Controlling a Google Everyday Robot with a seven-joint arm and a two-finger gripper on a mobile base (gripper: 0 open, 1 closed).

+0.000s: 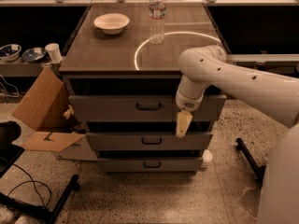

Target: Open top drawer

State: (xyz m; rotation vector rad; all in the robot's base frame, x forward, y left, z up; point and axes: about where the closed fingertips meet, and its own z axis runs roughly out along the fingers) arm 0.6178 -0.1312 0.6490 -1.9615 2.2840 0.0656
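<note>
In the camera view, the top drawer [117,107] is the uppermost and widest of three grey fronts in the cabinet, just under a dark gap beneath the worktop [103,55]. Its small dark handle [149,106] is at the middle of the front.

The white arm [233,78] reaches in from the right and bends down in front of the cabinet. The pale yellow claw [183,124] hangs from its wrist, pointing downward. It lies over the lower edge of the top drawer's front, to the right of the handle and apart from it. Its tip crosses the dark gap above the middle drawer [126,141]. The claw is mostly open and closing, but I cannot tell whether it touches the drawer front. Nothing is visibly held in it.

On the worktop stand a white bowl [111,23] and a water bottle [157,14], well apart from the claw.
</note>
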